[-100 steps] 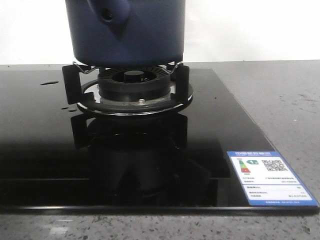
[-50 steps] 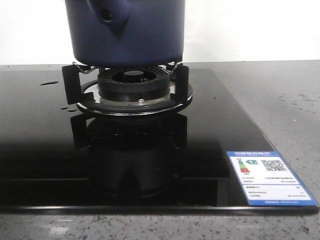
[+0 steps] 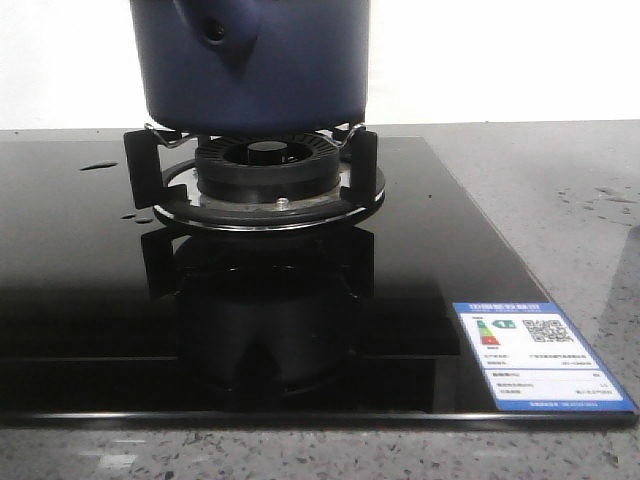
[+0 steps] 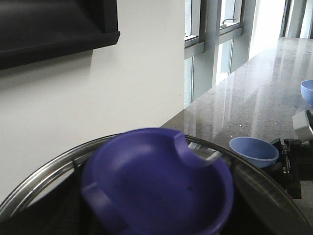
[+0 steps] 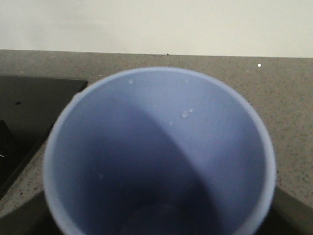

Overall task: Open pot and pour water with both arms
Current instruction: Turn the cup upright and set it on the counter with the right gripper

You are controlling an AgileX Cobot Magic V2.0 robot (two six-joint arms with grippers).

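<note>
Front view: you see the pot (image 3: 250, 65) seated on the burner stand (image 3: 268, 185) | cup (image 5: 159, 156) fills right wrist view | neither gripper's grasp can be told.

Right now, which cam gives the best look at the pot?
The front view: the pot sits on the burner stand, its side and handle stub clear, though its top is cropped. The left wrist view shows only a blurred knob and lid rim. The right wrist view shows none, just the cup.

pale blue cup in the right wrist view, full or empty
Empty, or nearly so. The view looks straight down into the pale blue cup: its bottom shows with no pool of water, only a few droplets on the inner wall.
</note>
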